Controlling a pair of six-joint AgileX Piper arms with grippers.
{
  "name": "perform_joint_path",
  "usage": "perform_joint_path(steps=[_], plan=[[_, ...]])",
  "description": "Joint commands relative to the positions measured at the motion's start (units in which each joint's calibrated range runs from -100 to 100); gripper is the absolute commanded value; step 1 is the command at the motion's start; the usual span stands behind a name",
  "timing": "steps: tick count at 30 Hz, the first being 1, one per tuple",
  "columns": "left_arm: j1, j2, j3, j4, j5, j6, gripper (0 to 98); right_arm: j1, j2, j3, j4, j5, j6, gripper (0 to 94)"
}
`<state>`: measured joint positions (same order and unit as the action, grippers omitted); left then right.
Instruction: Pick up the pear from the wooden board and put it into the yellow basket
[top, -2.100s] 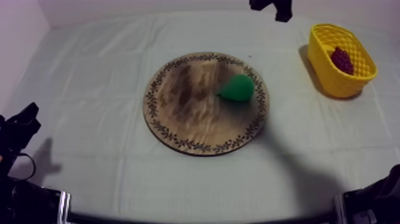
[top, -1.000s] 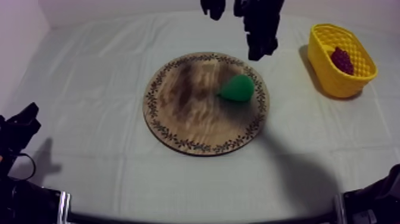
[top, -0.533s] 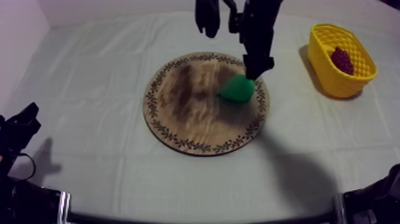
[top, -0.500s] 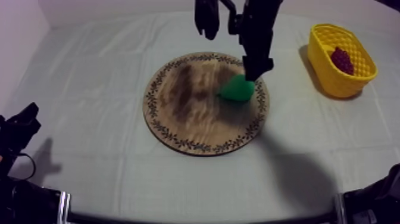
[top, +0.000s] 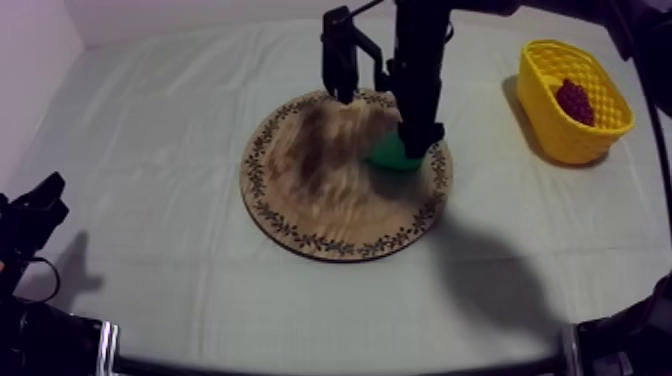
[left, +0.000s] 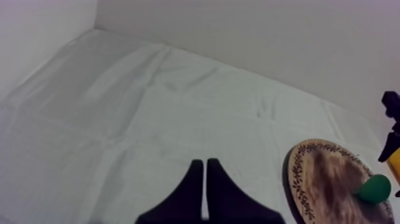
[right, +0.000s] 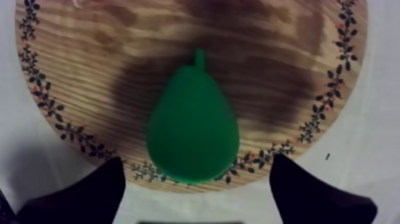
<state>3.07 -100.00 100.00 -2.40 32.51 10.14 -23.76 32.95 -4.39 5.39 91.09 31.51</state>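
Hovering over the pear (right: 193, 134), the right jaws are standing spread, with one of the fingers (right: 77, 190) at each side of its fat end, pinching nothing. The pear is lying on its side on the board (top: 320, 205), near the rim on the side facing the basket (top: 560, 140), its stem pointing toward the board's middle.

Several things are looking risky to me. The fingers are sitting right at the board's rim, so a straight drop is likely to be landing a tip on the raised edge instead of beside the fruit. The pear is round, smooth and tapering; jaws closing toward the narrow end, or off-centre, are probably going to be squeezing it out sideways. Being so close to the rim, a nudged pear is liable to be rolling off onto the worktop (top: 150, 150), away from the grasp. A shallow pinch on the fat end is also risking a drop on the way across.

The basket is already holding grapes (top: 574, 100), leaving less room for a release. The left jaws are resting pressed together, well apart from the board.
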Motion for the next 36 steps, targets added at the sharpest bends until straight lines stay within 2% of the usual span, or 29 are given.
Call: perform_joint_path(steps=[1, 7, 13, 24, 29, 36], plan=[[0.0, 0.0, 0.0, -0.02, 0.0, 0.0, 0.1, 0.1, 2.1, -0.4, 0.3, 0.3, 0.1, 69.7], [0.0, 0.0, 0.0, -0.02, 0.0, 0.0, 0.1, 0.5, 5.4, -1.2, 0.6, 0.0, 0.7, 67.9], [0.0, 0.0, 0.0, -0.02, 0.0, 0.0, 0.1, 0.3, 7.0, -0.8, 0.5, -0.9, 1.0, 61.7], [0.0, 0.0, 0.0, -0.02, 0.0, 0.0, 0.1, -0.2, 9.0, 0.0, 0.9, -4.7, -1.7, 41.4], [0.0, 0.0, 0.0, -0.02, 0.0, 0.0, 0.1, 0.5, 6.4, -0.6, 1.5, -5.4, -2.6, 39.4], [0.0, 0.0, 0.0, -0.02, 0.0, 0.0, 0.1, 2.7, -4.3, -1.1, 3.0, -8.3, -3.0, 39.4]])
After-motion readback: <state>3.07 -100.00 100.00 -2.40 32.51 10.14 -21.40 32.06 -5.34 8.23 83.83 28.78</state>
